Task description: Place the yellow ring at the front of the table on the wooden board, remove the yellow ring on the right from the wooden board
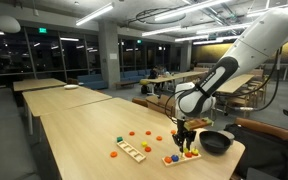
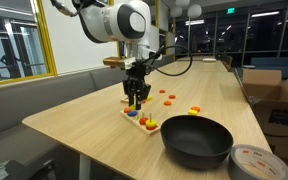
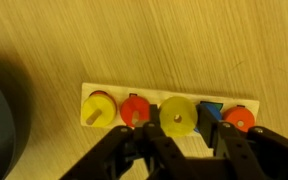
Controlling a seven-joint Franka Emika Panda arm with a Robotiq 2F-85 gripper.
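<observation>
On the desk (image 2: 84,125) we see the end effector (image 2: 136,101), fingers closed on the yellow ring, above the board (image 3: 149,92); black bowl (image 2: 197,142) lower right.

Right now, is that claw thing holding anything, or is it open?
End effector: holding the yellow ring, poised above the wooden board.

Table (image 2: 74,120): pale wood, smooth, faint sheen
Wooden board (image 3: 149,92): light bare wood, matt
Yellow ring (image 3: 177,116): smooth, slightly glossy
Bowl (image 2: 196,152): black, matt, smooth
</observation>
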